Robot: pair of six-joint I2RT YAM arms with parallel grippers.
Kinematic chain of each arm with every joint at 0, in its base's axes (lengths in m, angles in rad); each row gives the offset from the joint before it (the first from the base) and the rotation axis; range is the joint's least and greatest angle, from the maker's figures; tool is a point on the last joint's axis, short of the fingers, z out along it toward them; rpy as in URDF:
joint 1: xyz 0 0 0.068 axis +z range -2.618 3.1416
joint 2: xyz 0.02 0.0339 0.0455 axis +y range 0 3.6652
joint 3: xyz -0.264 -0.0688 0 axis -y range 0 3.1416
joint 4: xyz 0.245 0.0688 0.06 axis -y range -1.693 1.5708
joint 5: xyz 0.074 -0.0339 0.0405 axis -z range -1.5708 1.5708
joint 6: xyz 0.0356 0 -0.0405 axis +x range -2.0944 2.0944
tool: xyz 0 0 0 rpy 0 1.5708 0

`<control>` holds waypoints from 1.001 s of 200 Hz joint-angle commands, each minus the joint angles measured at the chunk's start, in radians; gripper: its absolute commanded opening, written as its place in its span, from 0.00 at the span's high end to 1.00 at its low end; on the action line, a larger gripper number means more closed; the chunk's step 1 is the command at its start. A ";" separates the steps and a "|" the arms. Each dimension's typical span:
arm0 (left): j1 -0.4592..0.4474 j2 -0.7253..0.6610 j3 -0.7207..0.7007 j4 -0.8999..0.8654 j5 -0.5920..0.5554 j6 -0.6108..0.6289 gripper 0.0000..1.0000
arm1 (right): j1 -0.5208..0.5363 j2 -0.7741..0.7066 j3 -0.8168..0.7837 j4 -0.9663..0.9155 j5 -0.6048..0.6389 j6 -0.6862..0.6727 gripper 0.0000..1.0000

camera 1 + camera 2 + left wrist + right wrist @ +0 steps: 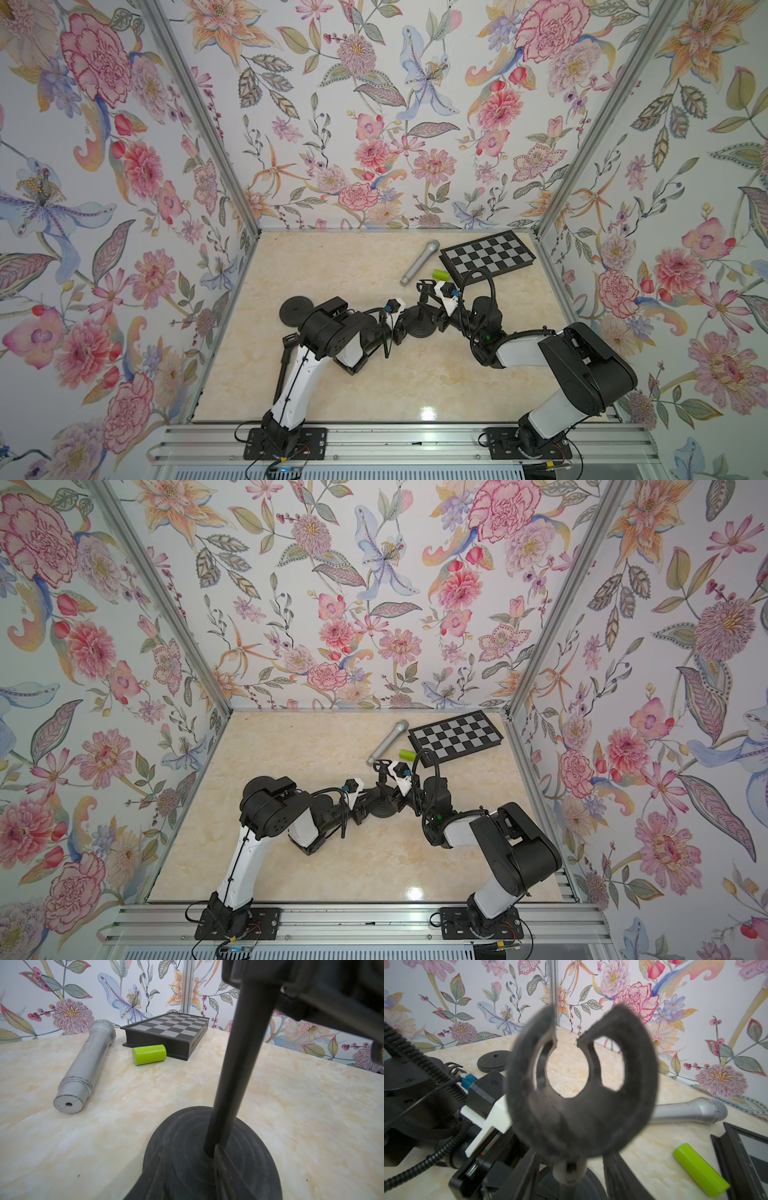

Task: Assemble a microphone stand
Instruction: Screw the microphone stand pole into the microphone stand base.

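Right gripper [573,1155] is hanging open, fingers [614,1172] flanking pole [234,1076] | left gripper [402,332] is part open over base [187,1136] below it | risk: finger snagging clip [581,1084] above on retreat, tipping pole if loosely seated

Both top views look steeply down over the whole worktop [415,386]; the wrist views sit low and close — both share the silver microphone [83,1064] and green cylinder [699,1169].

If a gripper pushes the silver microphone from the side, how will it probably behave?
It would likely roll: the microphone is a round tube lying on its side on the smooth table. Its head looks wider than the handle, so it may curve rather than go straight.
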 commanded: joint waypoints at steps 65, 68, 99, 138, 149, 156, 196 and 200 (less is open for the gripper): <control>0.022 0.093 -0.043 0.232 -0.082 0.022 0.60 | 0.195 0.053 -0.056 0.197 0.655 0.092 0.96; 0.022 0.091 -0.042 0.232 -0.080 0.022 0.60 | 0.219 0.060 -0.055 0.194 0.712 0.096 0.98; 0.022 0.087 -0.044 0.232 -0.084 0.023 0.60 | 0.446 0.173 0.000 0.213 1.125 0.249 1.00; 0.023 0.057 -0.070 0.232 -0.091 0.027 0.60 | 0.494 0.161 0.005 0.281 1.082 0.148 0.80; 0.023 0.050 -0.077 0.231 -0.090 0.029 0.60 | 0.461 0.110 -0.028 0.279 0.959 0.111 0.64; 0.021 0.047 -0.079 0.231 -0.088 0.030 0.60 | 0.434 0.073 -0.052 0.269 0.856 0.085 0.53; 0.014 0.036 -0.087 0.231 -0.083 0.038 0.60 | 0.160 -0.097 -0.027 -0.091 0.117 0.054 0.34; 0.014 0.036 -0.086 0.231 -0.083 0.038 0.60 | 0.145 -0.108 -0.016 -0.128 0.063 0.029 0.34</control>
